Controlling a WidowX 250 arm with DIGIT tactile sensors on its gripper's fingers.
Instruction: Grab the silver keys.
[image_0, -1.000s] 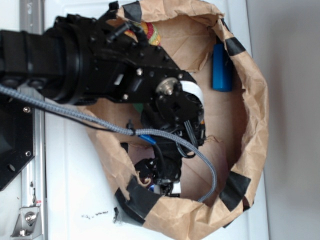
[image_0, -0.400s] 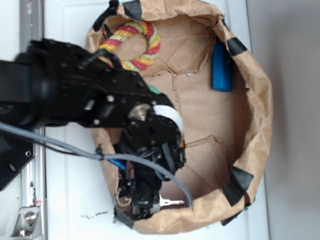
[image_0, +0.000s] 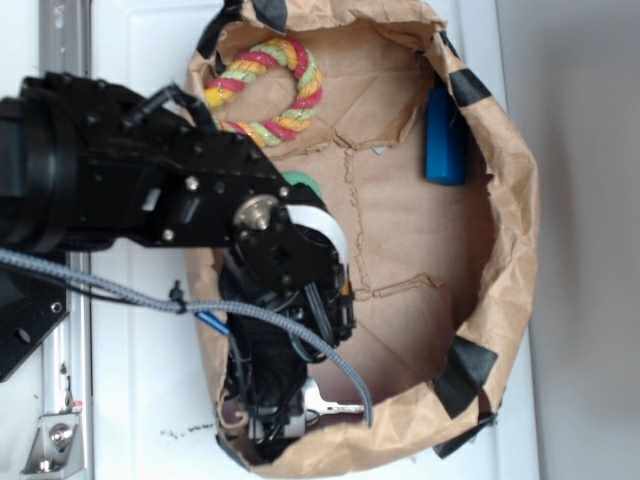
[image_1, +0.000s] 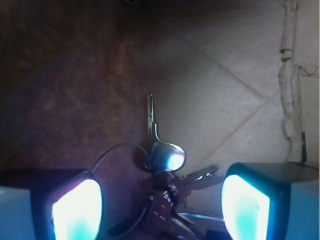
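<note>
The silver keys (image_1: 165, 170) lie on the brown paper floor of the bag, a bunch on a thin wire ring with one long key pointing away. My gripper (image_1: 161, 207) hangs open over them, one bright finger pad (image_1: 76, 210) on each side, not touching the bunch. In the exterior view one key (image_0: 335, 405) pokes out from under the black gripper (image_0: 275, 420) at the bag's near left corner.
The paper bag wall (image_0: 505, 290) with black tape patches rings the area and rises close to my gripper. A coloured rope ring (image_0: 265, 85), a blue bar (image_0: 445, 135) and a green ball (image_0: 300, 185), partly hidden by the arm, lie farther inside.
The arm has swung left and toward the bag's near corner, uncovering the rope ring, and now has the gripper down over the keys.
</note>
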